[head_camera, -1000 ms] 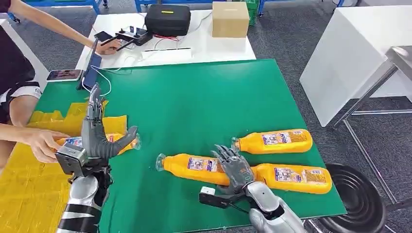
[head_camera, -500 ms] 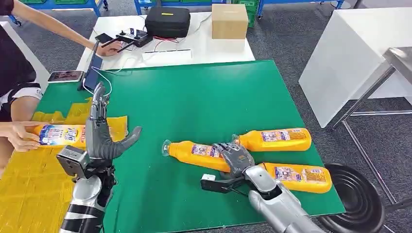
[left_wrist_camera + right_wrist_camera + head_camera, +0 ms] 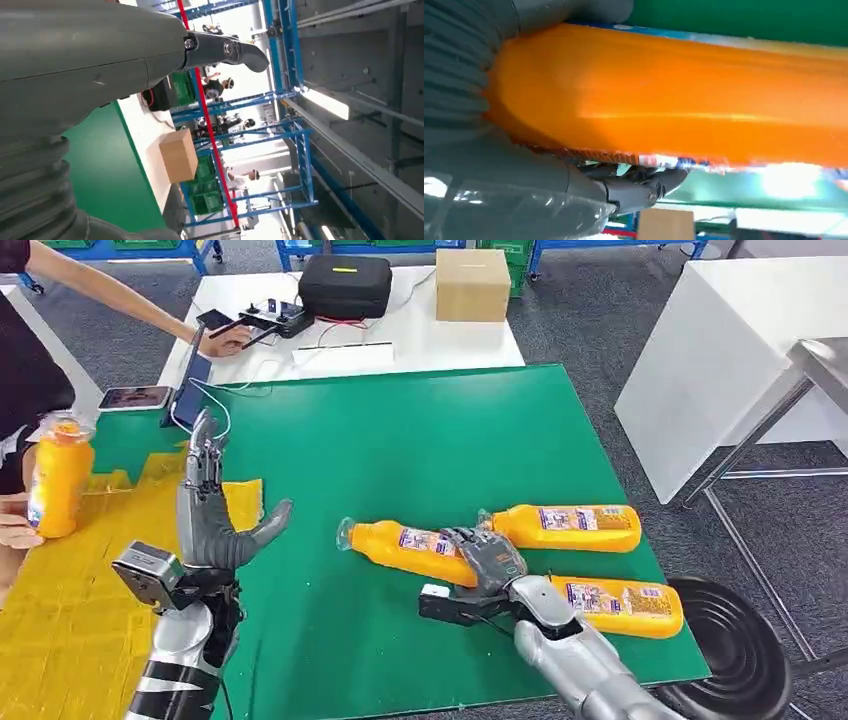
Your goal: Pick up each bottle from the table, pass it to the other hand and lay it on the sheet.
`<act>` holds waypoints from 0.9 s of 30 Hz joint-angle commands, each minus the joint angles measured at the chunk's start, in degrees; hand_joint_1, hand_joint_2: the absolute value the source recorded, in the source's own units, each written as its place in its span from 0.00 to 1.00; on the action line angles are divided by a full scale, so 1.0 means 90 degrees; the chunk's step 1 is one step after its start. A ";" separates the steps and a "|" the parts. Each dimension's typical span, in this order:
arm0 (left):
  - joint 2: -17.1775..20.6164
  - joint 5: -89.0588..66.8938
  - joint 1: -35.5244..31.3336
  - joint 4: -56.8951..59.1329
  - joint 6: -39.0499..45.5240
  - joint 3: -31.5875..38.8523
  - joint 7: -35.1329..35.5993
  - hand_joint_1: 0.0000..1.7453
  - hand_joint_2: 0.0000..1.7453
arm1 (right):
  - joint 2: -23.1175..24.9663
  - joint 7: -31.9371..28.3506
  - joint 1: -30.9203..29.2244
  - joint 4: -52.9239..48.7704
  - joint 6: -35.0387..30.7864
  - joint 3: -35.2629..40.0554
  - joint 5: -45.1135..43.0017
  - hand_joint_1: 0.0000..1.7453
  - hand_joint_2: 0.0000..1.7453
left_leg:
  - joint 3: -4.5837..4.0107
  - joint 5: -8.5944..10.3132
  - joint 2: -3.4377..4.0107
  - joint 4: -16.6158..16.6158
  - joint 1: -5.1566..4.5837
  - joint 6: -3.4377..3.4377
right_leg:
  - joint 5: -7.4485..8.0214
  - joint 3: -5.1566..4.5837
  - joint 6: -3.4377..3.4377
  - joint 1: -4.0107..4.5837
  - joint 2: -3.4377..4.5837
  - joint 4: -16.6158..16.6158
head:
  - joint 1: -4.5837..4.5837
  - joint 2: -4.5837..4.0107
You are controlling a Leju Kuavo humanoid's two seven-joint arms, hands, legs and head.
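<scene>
Right hand point(image 3: 487, 558) grips an orange, clear-capped, labelled bottle point(image 3: 405, 544); left hand point(image 3: 213, 510) spread.

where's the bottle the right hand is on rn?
Head view: the grasped bottle lies on the green mat, right of centre, under the right hand, beside two more bottles.

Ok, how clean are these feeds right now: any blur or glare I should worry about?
Head view is sharp and evenly lit. Right wrist view is soft: the orange bottle sits too close, with glare streaks. Left wrist view is blown out around the far windows.
</scene>
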 commanded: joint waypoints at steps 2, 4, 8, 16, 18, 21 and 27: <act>-0.0023 -0.0101 -0.0068 0.0204 -0.0077 -0.0195 0.0131 0.00 1.00 | 0.0542 -0.0415 0.0688 -0.1096 -0.0467 -0.1000 -0.0400 1.00 1.00 | -0.0025 -0.0003 -0.0022 0.0002 0.0014 -0.0016 | -0.0002 -0.0020 -0.0008 0.0013 0.0001 -0.0005 | 0.0000 0.0000; -0.0034 -0.0103 -0.0061 0.0230 -0.0075 -0.0200 0.0130 0.00 1.00 | 0.0559 -0.0377 0.0763 -0.1323 -0.0419 -0.1016 -0.0381 1.00 1.00 | -0.0032 -0.0001 -0.0008 0.0001 0.0008 -0.0011 | -0.0001 -0.0031 -0.0004 0.0008 0.0004 0.0001 | 0.0000 0.0000; -0.0038 -0.0170 -0.0046 0.0320 -0.0103 -0.0230 0.0218 0.00 1.00 | 0.0818 -0.0607 0.1055 -0.1896 -0.0724 -0.1510 -0.0657 1.00 1.00 | -0.0074 -0.0002 -0.0017 0.0003 0.0009 -0.0014 | -0.0002 -0.0069 -0.0004 0.0008 0.0005 0.0006 | -0.0002 0.0000; -0.0009 -0.0203 -0.0160 0.0501 -0.0224 -0.0345 0.0391 0.00 1.00 | 0.1013 -0.0631 0.1195 -0.2201 -0.1124 -0.1926 -0.0770 1.00 1.00 | -0.0096 -0.0001 -0.0025 0.0003 0.0008 -0.0013 | -0.0004 -0.0088 -0.0003 0.0008 -0.0004 0.0004 | 0.0000 0.0000; -0.0004 -0.0193 -0.0183 0.0516 -0.0258 -0.0352 0.0429 0.00 1.00 | 0.1035 -0.0655 0.1206 -0.2188 -0.1170 -0.1957 -0.0789 1.00 1.00 | -0.0098 0.0000 -0.0023 0.0002 0.0009 -0.0014 | -0.0002 -0.0090 -0.0003 0.0009 -0.0001 0.0002 | 0.0000 0.0000; 0.0021 0.0236 -0.0288 0.0678 -0.0738 -0.0374 0.0667 0.00 1.00 | 0.1215 -0.0990 0.1331 -0.2304 -0.1484 -0.2242 -0.1085 1.00 1.00 | -0.0102 0.0004 -0.0024 -0.0001 0.0002 -0.0012 | -0.0002 -0.0097 -0.0003 0.0003 -0.0007 0.0004 | 0.0000 0.0000; 0.0279 0.1844 -0.0657 0.1555 -0.2272 -0.0366 0.1213 0.00 1.00 | 0.1396 -0.1236 0.1284 -0.2085 -0.1813 -0.2533 -0.1354 1.00 1.00 | -0.0101 0.0005 -0.0022 -0.0003 0.0001 -0.0010 | 0.0000 -0.0099 -0.0002 0.0002 -0.0006 0.0003 | 0.0000 0.0000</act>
